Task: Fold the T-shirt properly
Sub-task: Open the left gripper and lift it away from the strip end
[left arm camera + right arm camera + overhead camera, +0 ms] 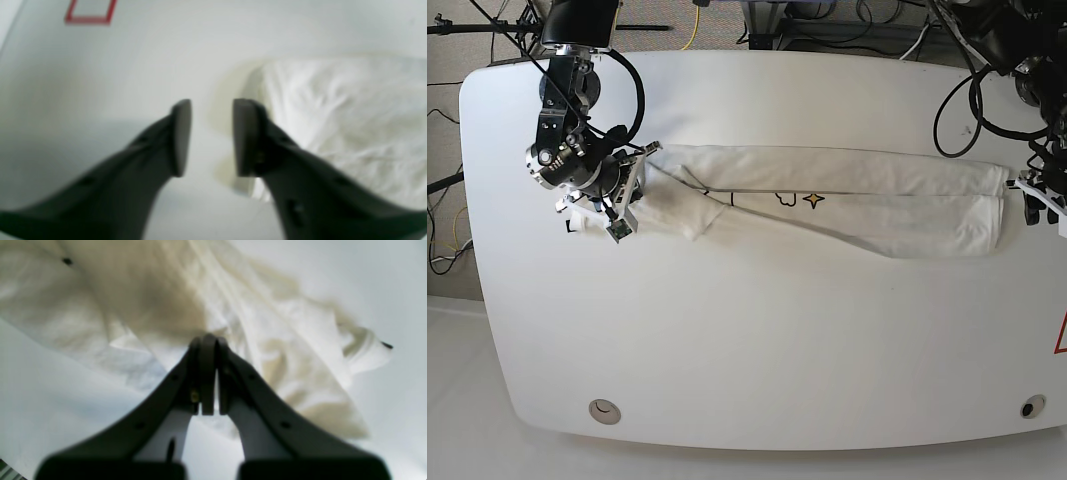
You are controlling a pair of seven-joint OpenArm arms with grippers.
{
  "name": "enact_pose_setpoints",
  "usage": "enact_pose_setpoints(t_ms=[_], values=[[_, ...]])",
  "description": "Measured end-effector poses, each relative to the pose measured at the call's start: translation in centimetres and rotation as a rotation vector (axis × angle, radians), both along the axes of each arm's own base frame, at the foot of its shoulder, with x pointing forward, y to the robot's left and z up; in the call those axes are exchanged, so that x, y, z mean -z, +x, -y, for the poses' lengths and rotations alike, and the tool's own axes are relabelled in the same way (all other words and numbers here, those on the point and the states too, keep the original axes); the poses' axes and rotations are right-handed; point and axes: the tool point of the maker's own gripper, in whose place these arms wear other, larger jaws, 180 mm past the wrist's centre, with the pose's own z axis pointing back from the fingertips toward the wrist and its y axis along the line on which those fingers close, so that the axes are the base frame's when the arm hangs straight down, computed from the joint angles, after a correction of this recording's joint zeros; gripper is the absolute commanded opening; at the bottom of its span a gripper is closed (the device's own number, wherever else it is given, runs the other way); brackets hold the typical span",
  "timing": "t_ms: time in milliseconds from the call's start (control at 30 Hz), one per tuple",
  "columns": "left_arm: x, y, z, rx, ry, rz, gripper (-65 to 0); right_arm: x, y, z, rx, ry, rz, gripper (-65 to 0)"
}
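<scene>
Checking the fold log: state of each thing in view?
T-shirt: folded lengthwise into a long band across the table, wrinkled, one end bunched at the right hand.
Right hand: shut on T-shirt cloth.
Left hand: open, empty, beside the shirt's other end.
Table: white, bearing the shirt.

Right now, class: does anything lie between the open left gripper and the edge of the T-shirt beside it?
Nothing visible does. In the left wrist view the left gripper is open over bare table, with the T-shirt edge just beside one finger. The right gripper is shut at the other end.
</scene>
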Motion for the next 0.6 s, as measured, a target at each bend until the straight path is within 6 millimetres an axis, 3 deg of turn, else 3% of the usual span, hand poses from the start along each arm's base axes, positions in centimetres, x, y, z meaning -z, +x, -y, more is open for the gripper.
enact_pose_setpoints(t_ms=[133, 267, 333, 467, 600], values=[[0.5, -0.4, -1.0, -0.02, -0.009, -0.015, -33.2, 0.8, -0.2, 0.0, 0.005, 0.009, -0.026, -50.8], [1.0, -0.6, -1.3, -0.022, -0.016, -0.031, -33.2, 1.3, -0.4, -0.3, 0.006, 0.017, -0.042, -32.6], [1.3, -0.7, -1.4, -0.022, -0.023, -0.039, -33.1, 1.3, -0.4, -0.3, 0.007, 0.018, -0.043, -27.5], [2.2, -0.9, -1.2, -0.024, -0.044, -0.056, -31.3, 1.4, -0.5, -0.4, 0.006, 0.021, -0.041, -27.1], [3.0, -1.1, -1.1, -0.027, -0.063, -0.073, -24.4, 1.4, -0.5, -0.4, 0.006, 0.021, -0.042, -30.2]])
